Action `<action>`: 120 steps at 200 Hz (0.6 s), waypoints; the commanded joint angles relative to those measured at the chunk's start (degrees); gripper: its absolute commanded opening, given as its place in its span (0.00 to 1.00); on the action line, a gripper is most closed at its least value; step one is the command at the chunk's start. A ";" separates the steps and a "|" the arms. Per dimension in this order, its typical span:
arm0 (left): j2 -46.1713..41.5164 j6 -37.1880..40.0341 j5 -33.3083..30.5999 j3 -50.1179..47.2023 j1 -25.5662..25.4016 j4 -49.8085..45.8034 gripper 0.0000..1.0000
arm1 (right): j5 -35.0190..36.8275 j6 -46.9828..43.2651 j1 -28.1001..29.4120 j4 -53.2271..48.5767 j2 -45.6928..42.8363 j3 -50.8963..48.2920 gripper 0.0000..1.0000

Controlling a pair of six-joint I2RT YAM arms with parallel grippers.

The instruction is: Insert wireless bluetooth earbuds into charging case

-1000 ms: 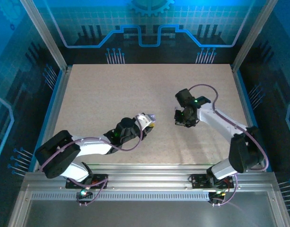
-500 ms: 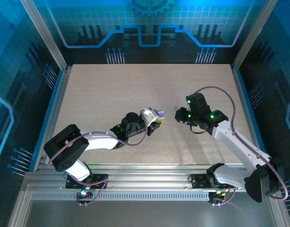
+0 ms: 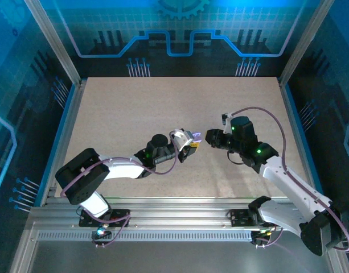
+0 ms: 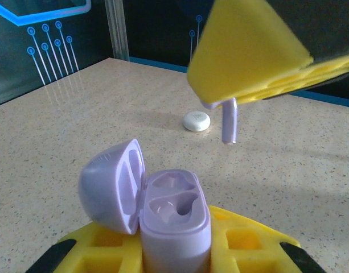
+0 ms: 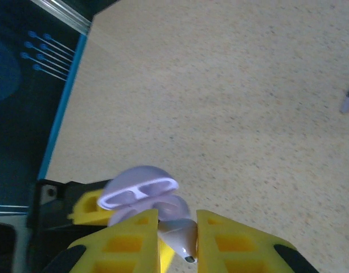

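So the left hand (image 3: 192, 143) is clamped on the lower half of the charging case (image 4: 174, 219) and holds it up off the bench (image 3: 134, 108), roughly mid-bench. The case stands upright, with its lid (image 4: 111, 185) flipped open and hanging back to one side. That way the two wells face straight up, and both look empty to me. My guess is the hand is acting as a vise, so the case can't skid or tip when something gets pushed into it.

The right hand (image 3: 210, 138) sits just across from it, fingers pinched shut on one earbud (image 4: 229, 120). It grips the bulb end and leaves the stem free. From the left wrist camera the stem hangs almost straight down toward the bench, so its long axis is near vertical, about in line with the upright case. That makes sense, since the stem has to go into the well first.

The earbud isn't over a well yet. In that same view it sits beyond the case and apart from it. The right wrist camera shows the open lid just past the fingertips, so they're near each other.

There's also a small white oval bit (image 4: 196, 121) lying on the bench behind them. It could be the other earbud, but I honestly can't tell.
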 commanded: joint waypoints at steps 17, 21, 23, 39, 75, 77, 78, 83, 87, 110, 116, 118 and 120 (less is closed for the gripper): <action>-0.16 -0.65 2.18 0.60 -0.52 3.75 0.17 | -4.45 -2.06 1.40 7.60 -0.54 -1.21 0.19; -0.16 -0.64 2.27 0.56 -0.48 3.98 0.17 | -4.65 -2.23 1.55 7.93 -0.39 -1.22 0.19; -0.16 -0.63 2.26 0.56 -0.50 4.09 0.17 | -4.76 -2.26 1.58 8.09 -0.32 -1.27 0.19; -0.33 -0.54 2.64 0.17 -0.47 5.14 0.17 | -5.10 -2.75 2.15 9.23 0.20 -1.29 0.19; -0.39 -0.54 3.49 -0.32 -0.47 6.61 0.17 | -5.76 -3.73 2.94 12.54 0.94 -1.64 0.19; -0.31 -0.54 3.51 -0.34 -0.47 6.70 0.17 | -5.72 -3.76 3.01 12.60 1.02 -1.64 0.19; -0.37 -0.54 3.52 -0.38 -0.52 6.72 0.17 | -5.69 -3.76 3.03 12.63 1.03 -1.64 0.19; -0.42 -0.62 3.60 -0.41 -0.49 6.85 0.17 | -5.59 -3.90 3.03 12.73 1.12 -1.64 0.19; -0.42 -0.63 3.65 -0.41 -0.47 6.87 0.17 | -5.58 -3.94 3.08 12.89 1.09 -1.68 0.19; -0.68 -0.81 3.63 -0.58 -0.51 7.43 0.17 | -5.75 -4.18 3.18 13.45 1.37 -1.97 0.19; -0.73 -0.80 3.53 -0.67 -0.51 7.67 0.17 | -5.76 -4.20 3.21 13.36 1.40 -1.99 0.19; -0.77 -0.81 3.52 -0.67 -0.48 7.70 0.18 | -5.76 -4.21 3.29 13.29 1.40 -2.06 0.19; -0.77 -0.87 3.52 -0.67 -0.50 7.70 0.18 | -5.76 -4.21 3.29 13.28 1.40 -2.12 0.19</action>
